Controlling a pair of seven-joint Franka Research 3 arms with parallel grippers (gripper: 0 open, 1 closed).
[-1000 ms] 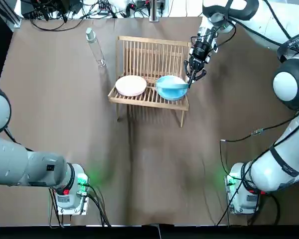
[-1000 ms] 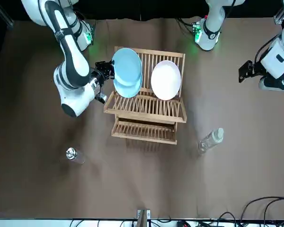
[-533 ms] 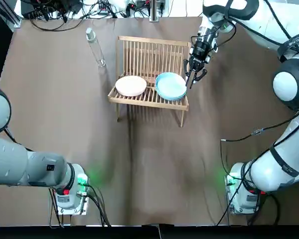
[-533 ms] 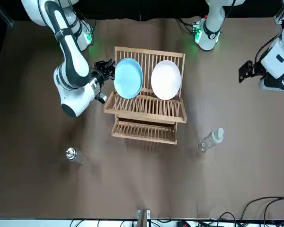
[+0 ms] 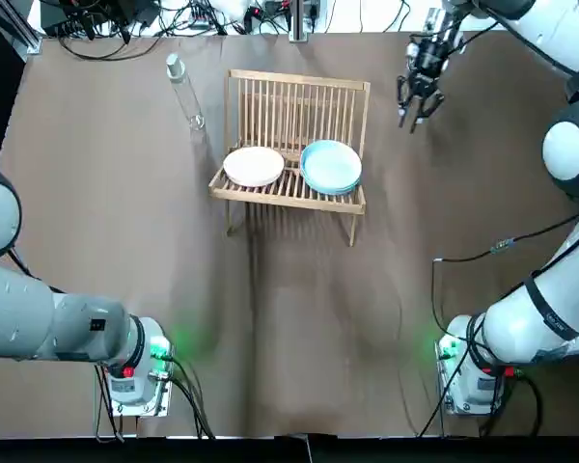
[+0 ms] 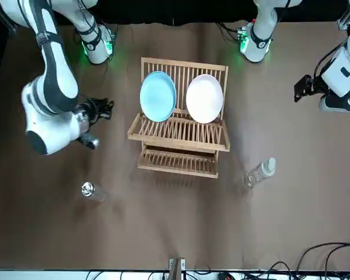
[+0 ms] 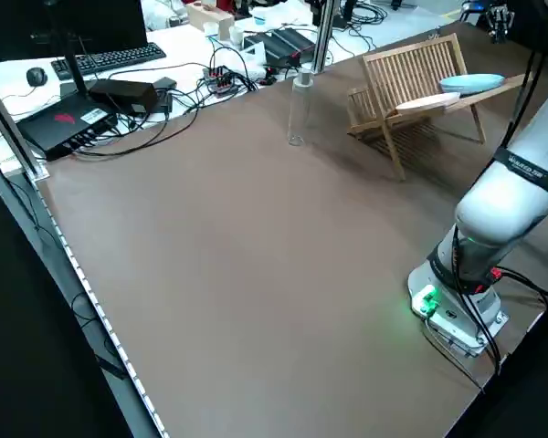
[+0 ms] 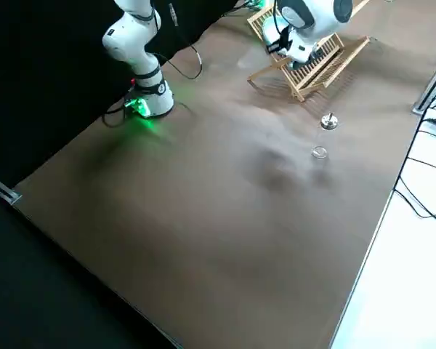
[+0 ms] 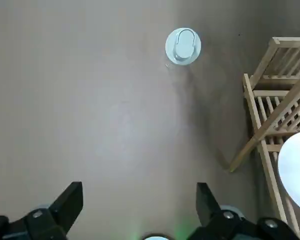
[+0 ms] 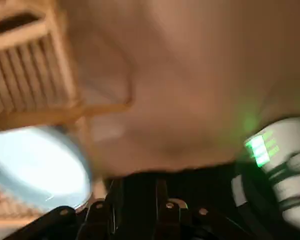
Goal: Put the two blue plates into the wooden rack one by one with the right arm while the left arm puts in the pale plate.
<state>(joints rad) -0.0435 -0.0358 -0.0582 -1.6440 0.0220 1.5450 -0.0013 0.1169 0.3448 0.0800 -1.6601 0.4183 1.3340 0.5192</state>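
A: On the counter (image 5: 299, 318) the wooden rack (image 5: 294, 101) holds both blue plates (image 5: 331, 166), nested together, just beside the pale plate (image 5: 255, 166); looks done?
B: Reckon so; retreat high and outward, clear of the rack's post; right pincer (image 5: 417, 104) hangs open, empty, well right of the rack; left pincer (image 9: 137, 210) open above the counter, rack's left side.

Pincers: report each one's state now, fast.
Left pincer: open, holding nothing.
Right pincer: open, holding nothing, off to the side of the wooden rack.
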